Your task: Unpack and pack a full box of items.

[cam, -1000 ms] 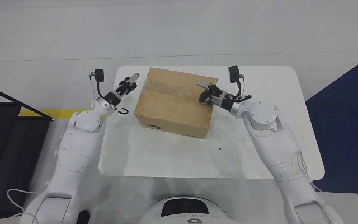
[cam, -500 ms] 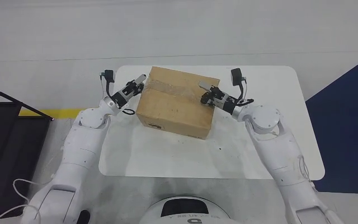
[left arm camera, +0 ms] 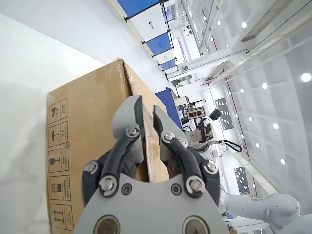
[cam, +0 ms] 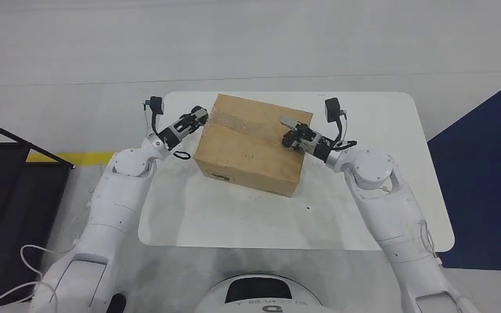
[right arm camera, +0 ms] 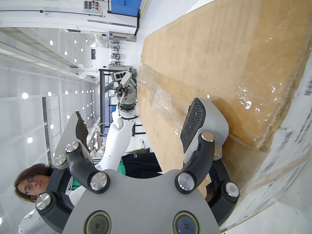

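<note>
Step, prob: unsealing box [cam: 249, 152]. L gripper [left arm camera: 146, 105] nearly pressed together at its 10 o'clock edge, R gripper [right arm camera: 136, 113] spread at 2 o'clock. Next: pinch tape [right arm camera: 156, 96], peel

The brown cardboard box [cam: 250, 145] bears a column of black framed handling pictograms [left arm camera: 58, 152] on its left end face, with an umbrella, a glass and up-arrows among them. Their captions are too fine to read. A white barcode label [right arm camera: 290, 135] is stuck on its right end face.
</note>
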